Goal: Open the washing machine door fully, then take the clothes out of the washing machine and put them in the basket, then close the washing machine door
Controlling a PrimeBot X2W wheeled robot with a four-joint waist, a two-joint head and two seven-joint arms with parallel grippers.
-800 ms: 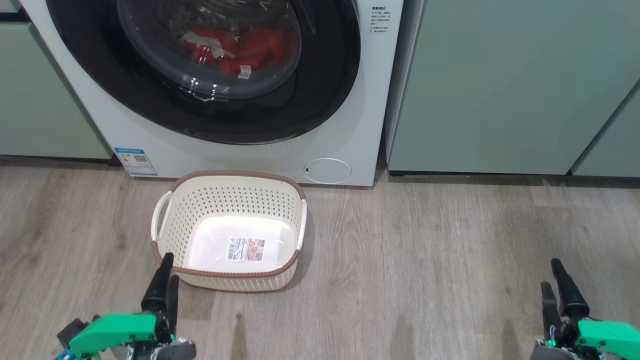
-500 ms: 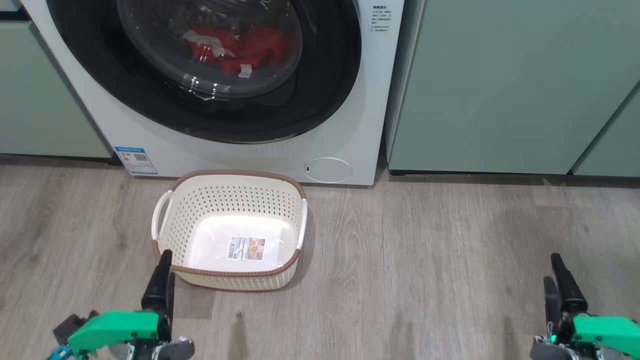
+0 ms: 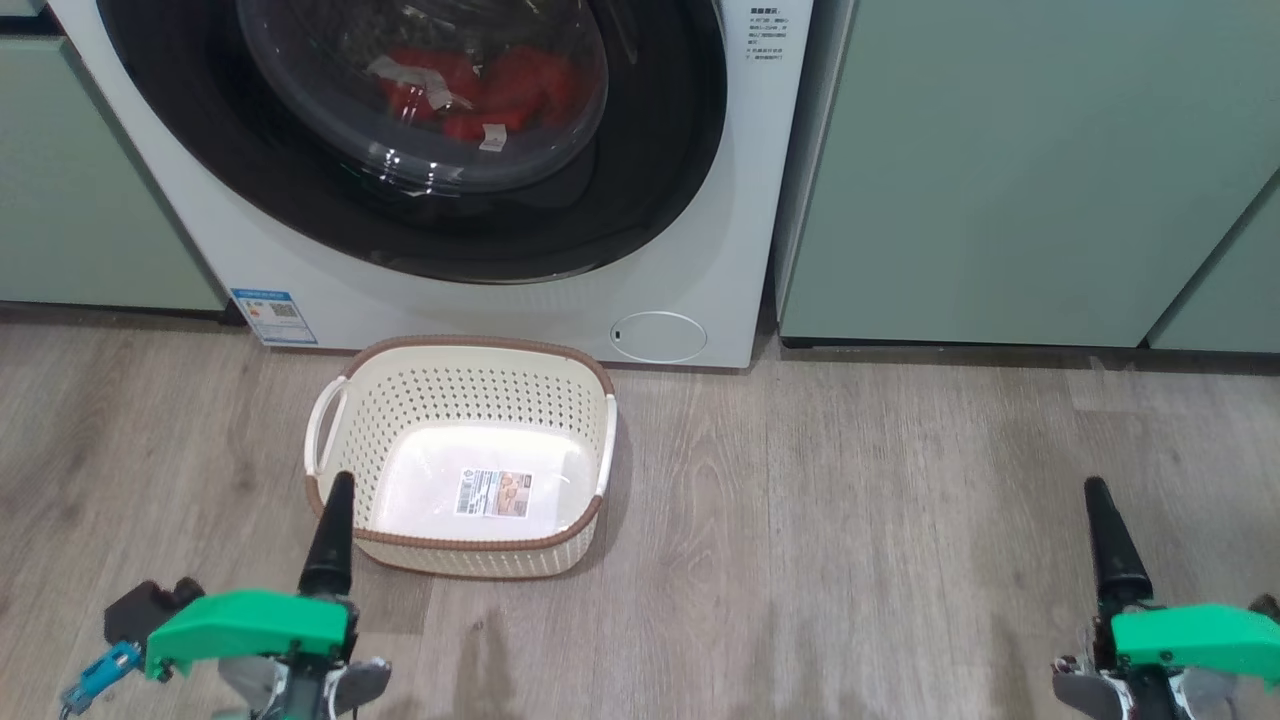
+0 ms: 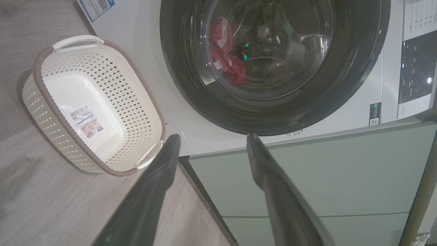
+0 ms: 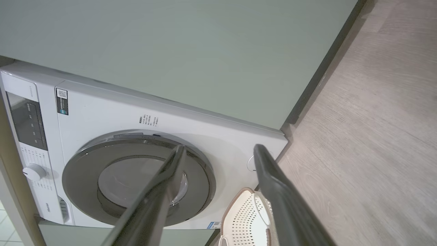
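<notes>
The washing machine [image 3: 720, 250] is white, and its door [image 3: 650, 180] with the glossy black rim stands slightly ajar. Behind the smoky window show the red clothes [image 3: 480, 85]. The cream basket [image 3: 470, 345] stands empty on the floor right in front of the washer. My left gripper [image 3: 340, 485] is at the basket's near left corner, open and holding nothing. My right gripper [image 3: 1097, 490] hovers over bare floor far to the right, also open and empty. The left wrist view takes in its gripper [image 4: 213, 136], the door [image 4: 341, 89], the clothes [image 4: 225, 58] and the basket [image 4: 36, 68]. The right wrist view takes in its gripper [image 5: 220, 147], the door [image 5: 82, 171] and the basket [image 5: 239, 212].
Pale green cabinets [image 3: 1000, 170] flank the washer on the right, and another one [image 3: 70, 200] on the left. A round filter cover [image 3: 658, 337] and a blue label [image 3: 272, 316] sit low on the washer's front. Grey wood floor [image 3: 850, 520] stretches between basket and right gripper.
Both grippers have risen a little in the head view, and their fingers now line up edge-on. The door, the clothes and the basket have not moved.
</notes>
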